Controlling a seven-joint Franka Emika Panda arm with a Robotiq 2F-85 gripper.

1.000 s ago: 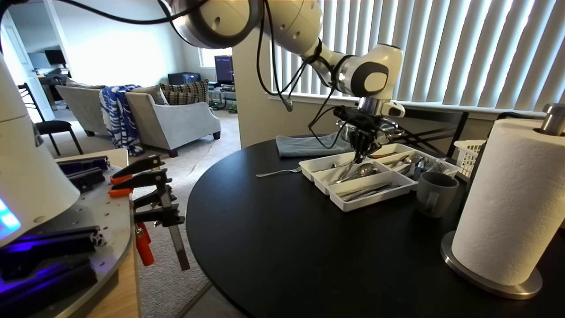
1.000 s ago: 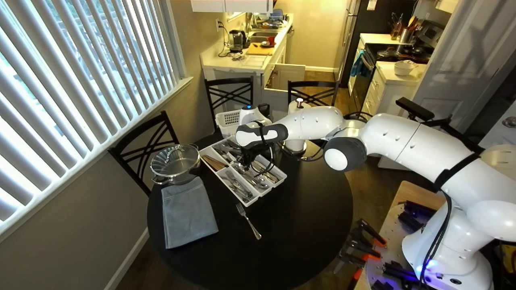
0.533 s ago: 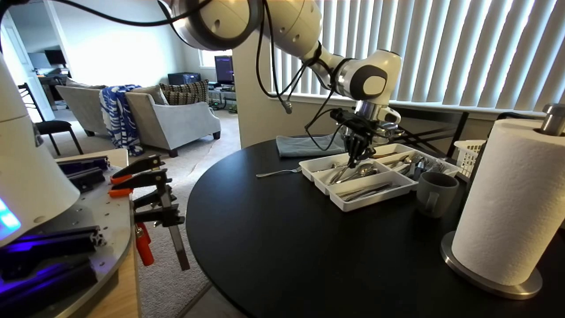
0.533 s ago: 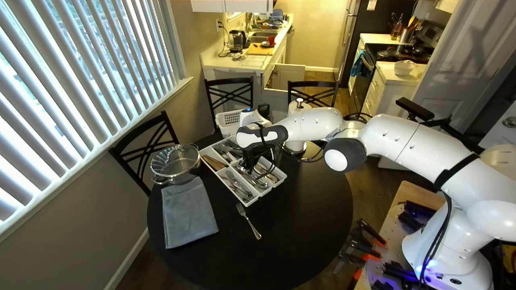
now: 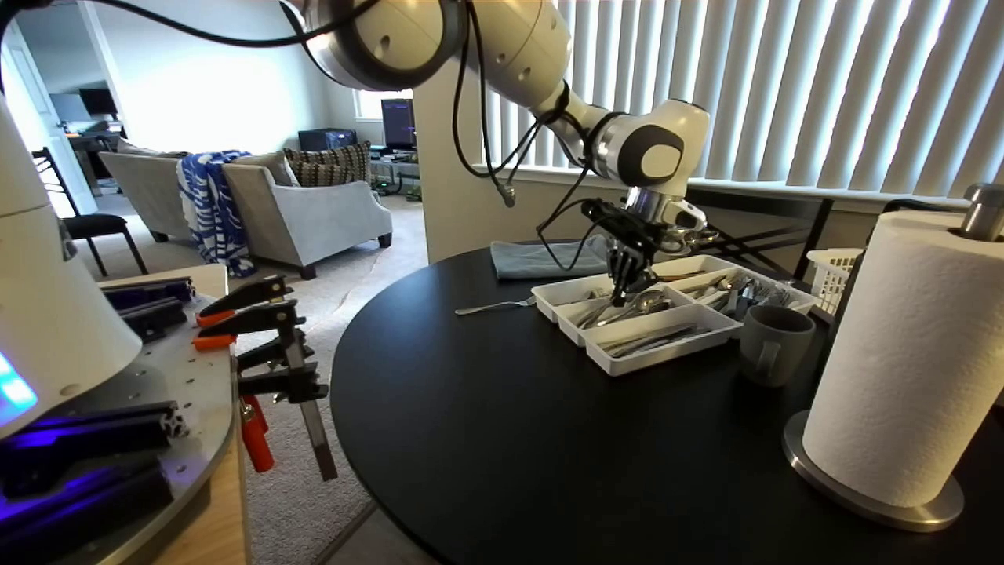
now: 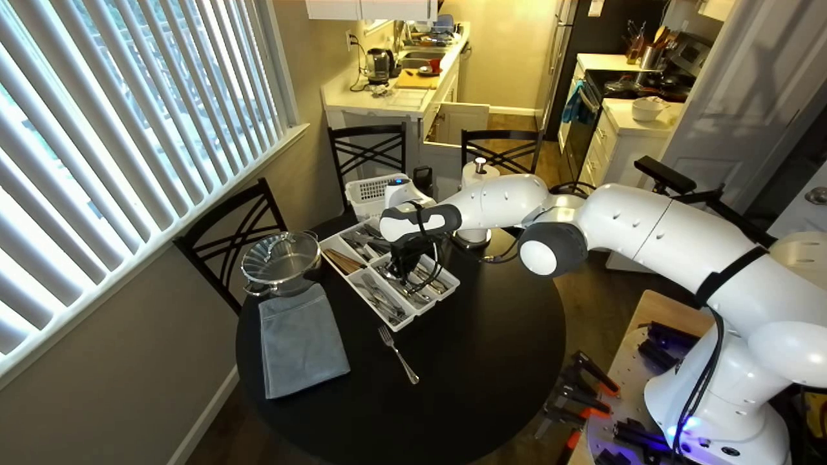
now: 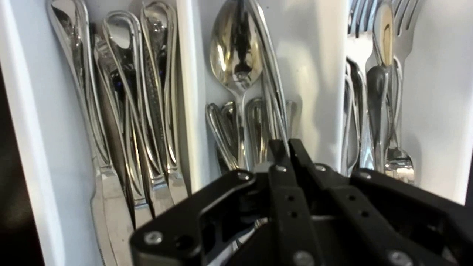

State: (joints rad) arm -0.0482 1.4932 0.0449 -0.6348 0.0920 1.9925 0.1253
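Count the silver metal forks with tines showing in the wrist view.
2: the left silver metal fork and right silver metal fork, both in that view's rightmost compartment of the white rectangular plastic tray. More may be hidden underneath.

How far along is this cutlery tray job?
Done: knives lie in one compartment of the tray, forks in another.
In hand: the claw is closed on a thin metal utensil, seen edge-on, at the middle compartment, beside a spoon; it's not yet released.
Left: probably letting that go; the loose fork on the table, outside the tray, may remain too.
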